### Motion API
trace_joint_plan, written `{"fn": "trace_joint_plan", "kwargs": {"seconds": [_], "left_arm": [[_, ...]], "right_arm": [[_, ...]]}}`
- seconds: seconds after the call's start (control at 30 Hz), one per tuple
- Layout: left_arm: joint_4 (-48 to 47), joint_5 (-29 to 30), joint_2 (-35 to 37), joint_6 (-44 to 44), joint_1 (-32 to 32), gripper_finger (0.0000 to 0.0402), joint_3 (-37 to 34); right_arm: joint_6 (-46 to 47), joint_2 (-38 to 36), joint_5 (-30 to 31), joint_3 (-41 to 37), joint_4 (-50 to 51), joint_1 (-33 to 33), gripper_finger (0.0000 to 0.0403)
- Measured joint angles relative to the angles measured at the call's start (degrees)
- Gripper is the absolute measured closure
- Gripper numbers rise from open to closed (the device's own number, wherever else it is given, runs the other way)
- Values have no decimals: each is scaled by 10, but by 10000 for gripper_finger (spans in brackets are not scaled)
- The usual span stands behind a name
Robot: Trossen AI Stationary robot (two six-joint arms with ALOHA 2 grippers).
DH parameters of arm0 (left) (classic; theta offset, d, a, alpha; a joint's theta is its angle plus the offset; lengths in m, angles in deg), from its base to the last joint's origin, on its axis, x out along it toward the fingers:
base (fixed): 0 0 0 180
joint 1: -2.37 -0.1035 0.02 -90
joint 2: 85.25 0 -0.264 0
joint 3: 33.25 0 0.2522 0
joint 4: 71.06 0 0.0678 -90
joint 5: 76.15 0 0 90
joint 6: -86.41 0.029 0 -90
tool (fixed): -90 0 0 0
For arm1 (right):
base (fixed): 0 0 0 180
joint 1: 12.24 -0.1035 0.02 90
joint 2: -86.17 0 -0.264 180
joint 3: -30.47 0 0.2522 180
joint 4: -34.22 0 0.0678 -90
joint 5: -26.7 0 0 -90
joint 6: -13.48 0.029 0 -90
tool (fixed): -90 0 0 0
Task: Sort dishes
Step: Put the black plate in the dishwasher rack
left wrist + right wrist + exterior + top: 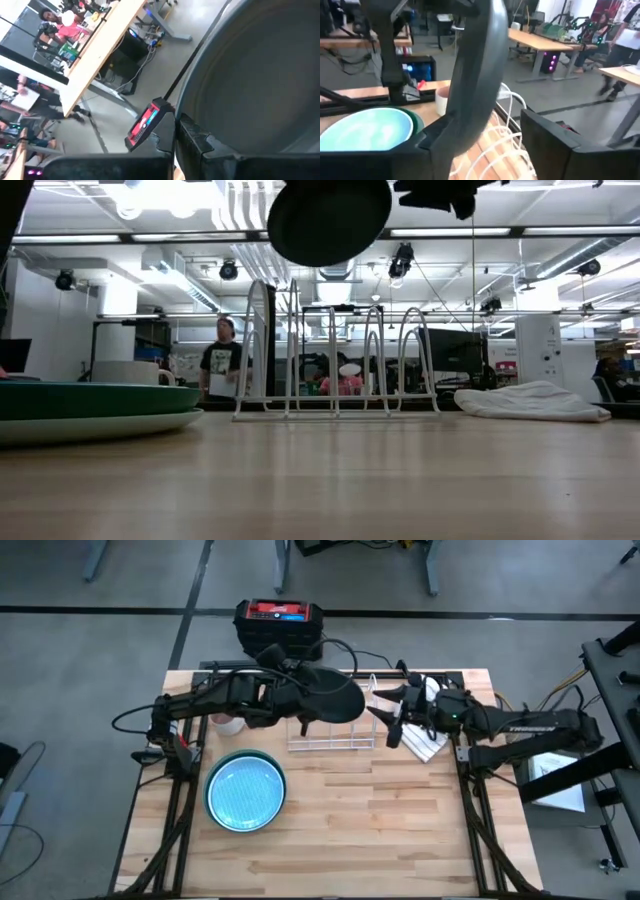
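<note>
Dark grey plate (328,695) held on edge over wire rack (330,735), mid-handover.

Left hand (283,690) is clamped on the plate's rim, holding it upright above the rack, probably so it can drop into a slot. Right hand (392,723) sits just beside the plate, fingers apart, not gripping it. Stacked teal and green-rimmed dishes (245,790) lie flat on the worktop (380,830) near the left arm, not yet racked. White cloth (428,743) lies under the right arm.
</note>
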Motion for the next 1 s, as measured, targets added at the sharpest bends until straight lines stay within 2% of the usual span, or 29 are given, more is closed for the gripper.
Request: {"fn": "trace_joint_plan", "kwargs": {"seconds": [0.17, 0.33, 0.5, 0.7, 0.77, 0.87, 1.0], "left_arm": [[33, 40, 0, 15, -1, 401, -1], [63, 101, 0, 57, -5, 401, -1], [93, 106, 0, 61, -20, 401, 5], [138, 161, -10, 11, -46, 401, 8], [140, 150, -18, -31, -52, 401, 17], [136, 99, -21, -61, -54, 401, 28], [135, -23, -21, -102, -55, 401, 31]], "right_arm": [[-8, 1, 43, 46, 66, 0, 159], [-7, -15, 45, 78, 147, 0, 143], [0, -39, 46, 83, 190, 0, 145], [19, -59, 59, 82, 242, 0, 156], [21, -63, 63, 82, 259, 0, 159], [23, -67, 73, 82, 285, 0, 163], [20, -72, 74, 81, 307, 0, 164]]}}
